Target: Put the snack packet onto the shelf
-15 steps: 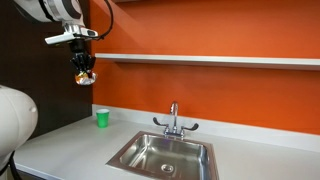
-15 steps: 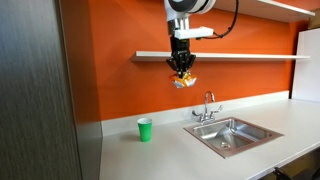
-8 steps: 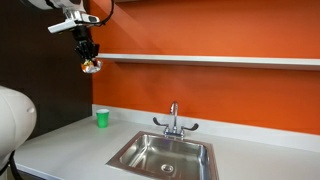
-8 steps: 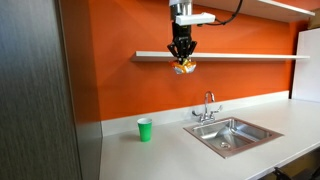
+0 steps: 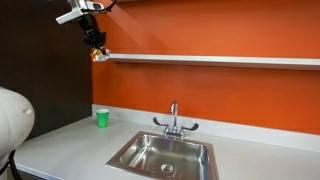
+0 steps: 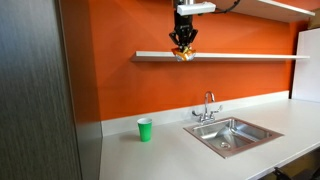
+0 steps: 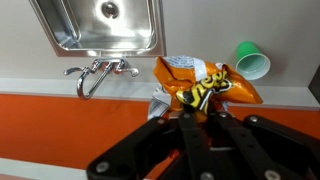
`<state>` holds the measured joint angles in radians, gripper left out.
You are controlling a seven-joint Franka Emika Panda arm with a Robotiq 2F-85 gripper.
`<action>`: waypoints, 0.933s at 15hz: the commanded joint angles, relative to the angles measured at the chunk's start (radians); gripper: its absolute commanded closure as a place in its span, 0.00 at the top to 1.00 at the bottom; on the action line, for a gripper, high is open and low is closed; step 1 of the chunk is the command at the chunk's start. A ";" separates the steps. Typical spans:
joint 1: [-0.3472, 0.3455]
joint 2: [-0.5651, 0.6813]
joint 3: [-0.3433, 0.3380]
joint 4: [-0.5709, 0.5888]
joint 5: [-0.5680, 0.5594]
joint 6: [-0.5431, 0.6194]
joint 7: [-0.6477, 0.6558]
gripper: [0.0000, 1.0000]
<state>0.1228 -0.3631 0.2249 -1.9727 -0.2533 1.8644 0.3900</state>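
Observation:
My gripper (image 5: 97, 46) (image 6: 184, 46) is shut on the orange-and-yellow snack packet (image 5: 100, 56) (image 6: 184, 54), which hangs from the fingertips. It is held high, level with the long white shelf (image 5: 220, 61) (image 6: 240, 56), at the shelf's end in the first exterior view. In the wrist view the packet (image 7: 203, 85) is crumpled between my black fingers (image 7: 187, 128), with the countertop behind it. Whether the packet touches the shelf I cannot tell.
A small green cup (image 5: 101, 118) (image 6: 144, 129) (image 7: 253, 61) stands on the grey countertop (image 5: 60, 145) by the orange wall. A steel sink (image 5: 165, 155) (image 6: 231, 134) with a faucet (image 5: 174, 120) lies below. A dark cabinet (image 6: 35, 90) stands to the side.
My gripper has risen with the packet from well below the shelf up to shelf height and moved closer to the shelf. The cup and sink have not moved.

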 commanded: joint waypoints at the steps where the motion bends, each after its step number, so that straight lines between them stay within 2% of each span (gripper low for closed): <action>1: -0.027 0.049 0.023 0.110 -0.051 -0.048 -0.002 0.04; 6: -0.037 0.137 0.010 0.244 -0.092 -0.074 -0.022 0.04; 14: -0.035 0.376 -0.043 0.541 -0.161 -0.112 -0.090 0.04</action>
<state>0.0873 -0.0996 0.1921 -1.5899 -0.3836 1.8082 0.3485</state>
